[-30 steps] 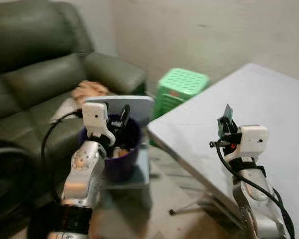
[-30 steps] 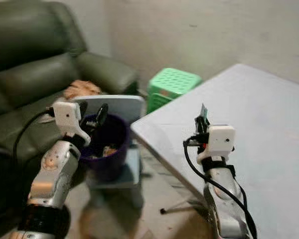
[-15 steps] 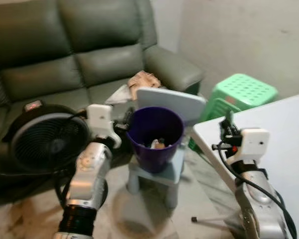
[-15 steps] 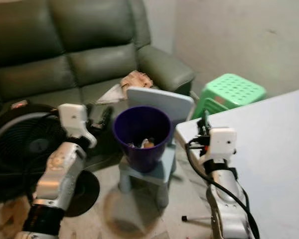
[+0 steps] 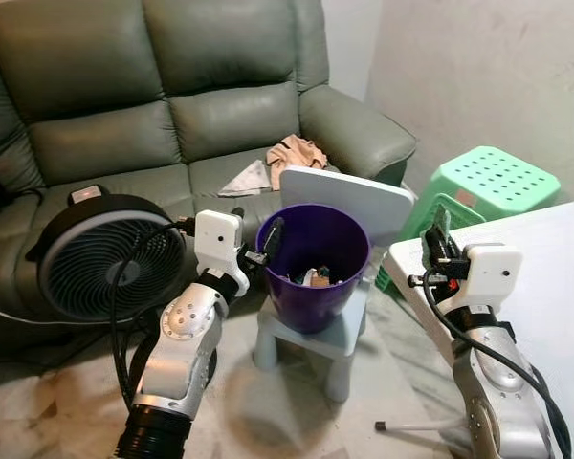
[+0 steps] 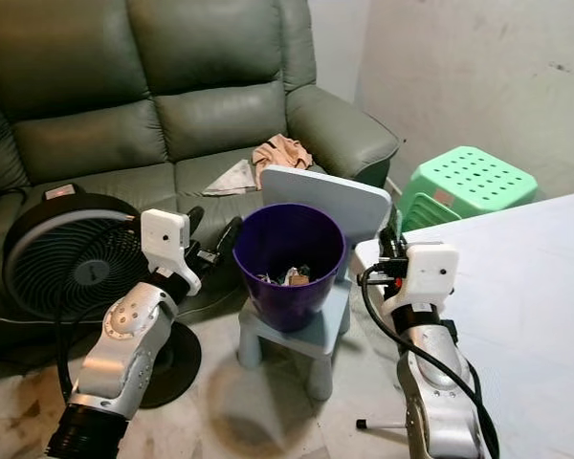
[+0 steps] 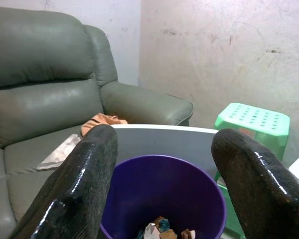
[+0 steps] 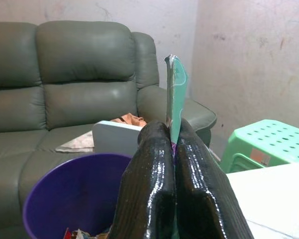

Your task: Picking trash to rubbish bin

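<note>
The right gripper (image 8: 170,142) pinches a thin green wrapper (image 8: 176,94) beside the purple bin (image 5: 313,263), while the left gripper (image 7: 162,184) is spread.

A dark green leather sofa (image 5: 153,96) runs along the back, against a pale, scuffed wall (image 5: 478,67). On its seat cushion lie a crumpled peach-coloured cloth (image 5: 295,153) and, just beside it, a flat light-grey piece of paper or fabric (image 5: 247,179) (which of the two is unclear). A black round fan (image 5: 100,258) stands on the floor in front of the sofa, its cable (image 5: 19,316) trailing over the marbled tile floor (image 5: 268,411). A small pale-blue child's chair (image 5: 349,206) sits near the sofa's arm. Stacked green plastic stools (image 5: 493,182) stand by the wall, next to a white table (image 5: 555,277).
</note>
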`<state>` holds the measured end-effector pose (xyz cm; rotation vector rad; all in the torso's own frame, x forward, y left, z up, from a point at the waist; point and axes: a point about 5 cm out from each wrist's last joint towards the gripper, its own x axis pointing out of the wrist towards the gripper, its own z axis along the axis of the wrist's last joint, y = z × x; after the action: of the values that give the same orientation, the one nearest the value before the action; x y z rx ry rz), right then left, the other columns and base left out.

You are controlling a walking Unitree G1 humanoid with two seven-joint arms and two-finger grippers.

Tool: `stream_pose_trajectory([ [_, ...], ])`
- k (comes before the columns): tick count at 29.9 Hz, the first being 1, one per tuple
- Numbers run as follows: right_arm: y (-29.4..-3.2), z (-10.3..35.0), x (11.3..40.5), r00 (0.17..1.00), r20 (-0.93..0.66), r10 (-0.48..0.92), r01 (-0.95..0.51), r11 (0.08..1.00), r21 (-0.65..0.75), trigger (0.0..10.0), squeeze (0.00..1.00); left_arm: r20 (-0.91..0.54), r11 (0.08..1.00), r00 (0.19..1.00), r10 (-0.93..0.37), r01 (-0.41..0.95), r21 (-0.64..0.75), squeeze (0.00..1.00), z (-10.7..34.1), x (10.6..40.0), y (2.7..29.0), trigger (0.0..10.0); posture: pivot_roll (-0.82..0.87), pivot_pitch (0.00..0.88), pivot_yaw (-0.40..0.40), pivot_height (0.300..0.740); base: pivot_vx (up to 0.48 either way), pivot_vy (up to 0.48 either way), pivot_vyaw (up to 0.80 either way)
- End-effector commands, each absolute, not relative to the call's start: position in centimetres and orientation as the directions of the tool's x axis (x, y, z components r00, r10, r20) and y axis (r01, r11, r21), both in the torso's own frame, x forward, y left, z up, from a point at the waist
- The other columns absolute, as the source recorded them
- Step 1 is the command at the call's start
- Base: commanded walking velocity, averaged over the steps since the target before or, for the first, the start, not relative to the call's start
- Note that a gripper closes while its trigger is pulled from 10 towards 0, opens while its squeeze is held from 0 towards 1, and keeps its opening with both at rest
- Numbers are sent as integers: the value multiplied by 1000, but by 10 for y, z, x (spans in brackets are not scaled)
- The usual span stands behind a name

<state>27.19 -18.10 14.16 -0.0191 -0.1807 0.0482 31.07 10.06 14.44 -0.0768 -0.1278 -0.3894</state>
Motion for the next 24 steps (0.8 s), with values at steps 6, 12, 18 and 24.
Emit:
stream_pose_trajectory([
  [6, -181, 140, 273, 984, 172, 49, -47, 999, -13, 10000, 0, 153, 917, 908, -390, 399, -32, 0, 149, 310, 99, 10000, -46, 39, -1, 740, 0, 0, 0],
  [12, -180, 139, 273, 984, 170, 56, -55, 998, -9, 10000, 0, 163, 912, 901, -401, 410, -22, 0, 151, 310, 97, 10000, -49, 30, 2, 740, 0, 0, 0],
  [18, -179, 139, 273, 984, 169, 60, -60, 998, -8, 10000, 0, 163, 909, 898, -409, 417, -11, 0, 152, 312, 95, 10000, -47, 19, 3, 740, 0, 0, 0],
  [24, -179, 138, 274, 983, 168, 71, -70, 997, -14, 10000, 0, 166, 907, 896, -413, 421, -14, 0, 154, 315, 94, 10000, -46, 14, 2, 740, 0, 0, 0],
])
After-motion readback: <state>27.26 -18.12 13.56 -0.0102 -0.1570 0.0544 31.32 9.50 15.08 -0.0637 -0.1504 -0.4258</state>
